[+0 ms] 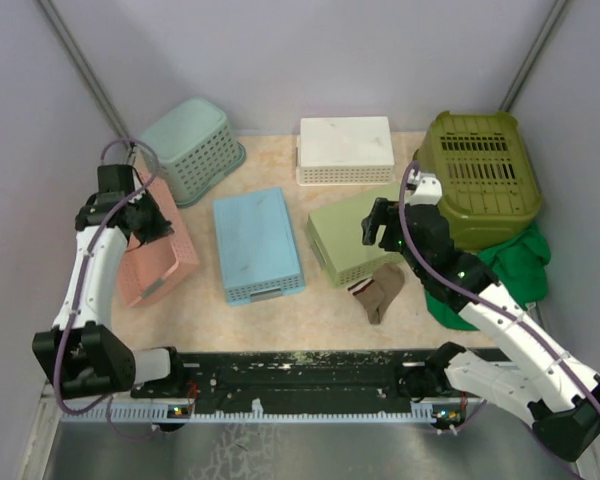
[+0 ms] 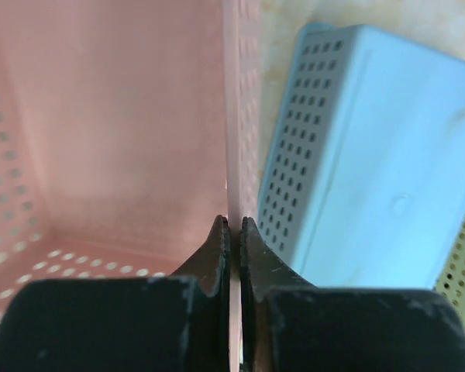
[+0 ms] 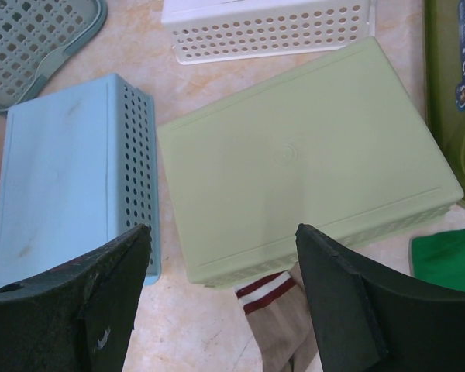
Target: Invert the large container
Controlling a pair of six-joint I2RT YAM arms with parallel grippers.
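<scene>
A pink perforated basket [image 1: 160,255] lies tipped up at the left of the table, its open inside showing in the left wrist view [image 2: 116,116]. My left gripper [image 1: 152,228] is shut on its thin side wall, one finger inside and one outside [image 2: 234,225]. A big olive-green slatted basket [image 1: 480,175] stands at the back right, its edge in the right wrist view [image 3: 457,77]. My right gripper [image 1: 380,225] is open and empty, hovering over the near edge of a light green container [image 3: 302,155].
A blue container [image 1: 255,245] lies base up in the middle, close beside the pink basket [image 2: 372,155]. A teal basket [image 1: 192,145] and a white basket [image 1: 345,150] are at the back. A striped sock [image 3: 287,325] and a green cloth [image 1: 510,265] lie near right.
</scene>
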